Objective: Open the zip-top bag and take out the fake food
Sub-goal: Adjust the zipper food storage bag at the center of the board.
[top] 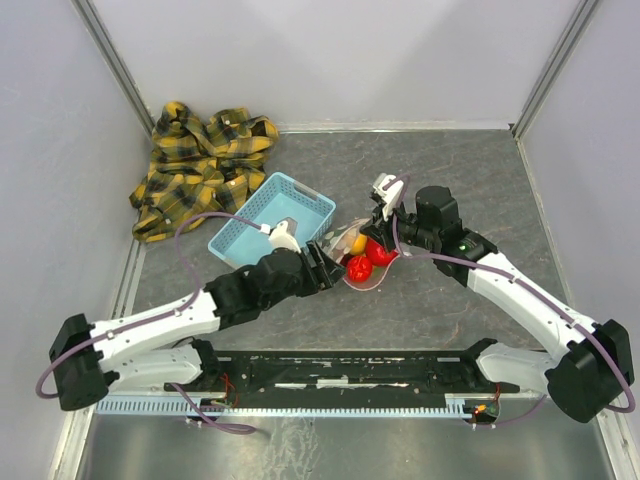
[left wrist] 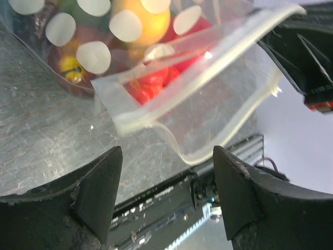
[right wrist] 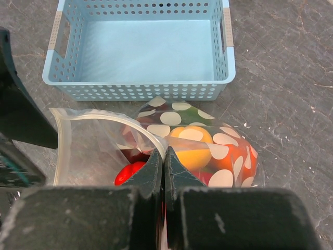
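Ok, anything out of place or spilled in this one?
Nothing spilled: the fake food is inside the zip-top bag. The only oddity is a crumpled yellow plaid cloth heaped in the far left corner, unrelated to the task.

Robot lab cell: white walls [top: 350, 60], grey table [top: 470, 170].

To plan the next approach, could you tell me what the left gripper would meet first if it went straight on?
Probably the clear open lip of the zip-top bag, which lies ahead of the open left gripper; the fake food sits further inside. Depth is unclear.
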